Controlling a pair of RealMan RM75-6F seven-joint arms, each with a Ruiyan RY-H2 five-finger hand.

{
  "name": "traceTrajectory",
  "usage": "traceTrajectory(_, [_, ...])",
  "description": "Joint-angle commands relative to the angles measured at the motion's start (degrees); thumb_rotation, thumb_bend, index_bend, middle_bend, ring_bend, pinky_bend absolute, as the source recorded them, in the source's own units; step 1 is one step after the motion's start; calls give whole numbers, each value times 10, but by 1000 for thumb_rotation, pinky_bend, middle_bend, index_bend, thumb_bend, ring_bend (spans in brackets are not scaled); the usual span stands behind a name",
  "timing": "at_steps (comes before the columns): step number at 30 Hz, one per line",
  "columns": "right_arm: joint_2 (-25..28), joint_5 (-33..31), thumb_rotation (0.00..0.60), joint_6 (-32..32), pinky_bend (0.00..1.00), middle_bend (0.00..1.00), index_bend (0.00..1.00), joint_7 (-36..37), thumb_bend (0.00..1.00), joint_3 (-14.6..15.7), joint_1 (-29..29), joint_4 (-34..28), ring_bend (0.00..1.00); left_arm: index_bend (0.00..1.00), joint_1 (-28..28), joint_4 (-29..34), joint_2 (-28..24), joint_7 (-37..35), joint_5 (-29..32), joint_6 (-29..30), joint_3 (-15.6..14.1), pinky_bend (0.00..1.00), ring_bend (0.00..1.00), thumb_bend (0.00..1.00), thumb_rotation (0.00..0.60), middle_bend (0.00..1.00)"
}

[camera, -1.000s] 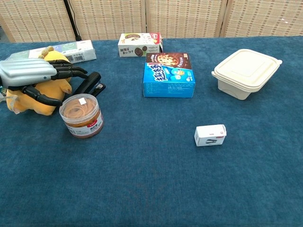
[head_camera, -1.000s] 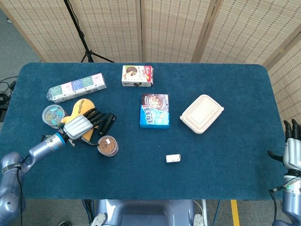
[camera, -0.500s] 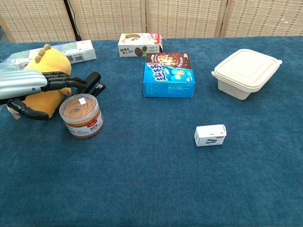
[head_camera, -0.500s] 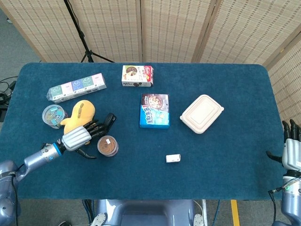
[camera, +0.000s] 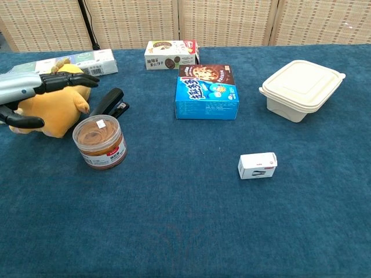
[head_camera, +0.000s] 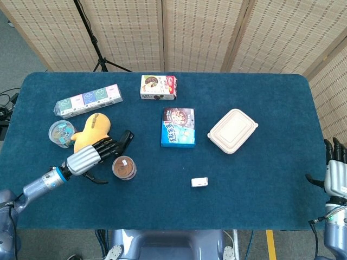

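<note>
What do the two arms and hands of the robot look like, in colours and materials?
The left hand has a silver ribbed metal back and black fingers. A bright blue ring marks its wrist, and behind that the left arm is a smooth grey-blue tube. The right hand, at the picture's edge, shows the same silver back and dark fingers, with a thin black cable below it.

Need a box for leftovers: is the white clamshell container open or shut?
Shut. The container has its lid sitting flat on the base, rims meeting all round in both views; contents cannot be seen.
</note>
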State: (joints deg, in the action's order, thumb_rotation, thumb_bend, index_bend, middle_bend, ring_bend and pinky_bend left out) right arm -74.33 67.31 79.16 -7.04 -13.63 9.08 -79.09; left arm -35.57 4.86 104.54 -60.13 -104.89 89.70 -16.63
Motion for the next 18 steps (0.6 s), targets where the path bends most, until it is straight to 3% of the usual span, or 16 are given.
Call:
traceTrajectory(1, [2, 3, 600, 2, 0, 0, 0, 3, 0, 1, -1, -4, 0, 0, -4, 5, -6, -19, 21, 15, 22, 0, 0, 0, 0, 0])
traceTrajectory(12, [22, 33, 600, 10, 0, 0, 0, 25, 0, 13, -8, -28, 0, 0, -7, 69, -67, -29, 63, -2, 63, 0, 0, 0, 0, 0])
traceTrajectory(18, [32, 64, 600, 5, 0, 0, 0, 39, 0, 33, -9, -37, 0, 0, 17, 216, -139, 34, 91, -26, 82, 0, 0, 0, 3, 0])
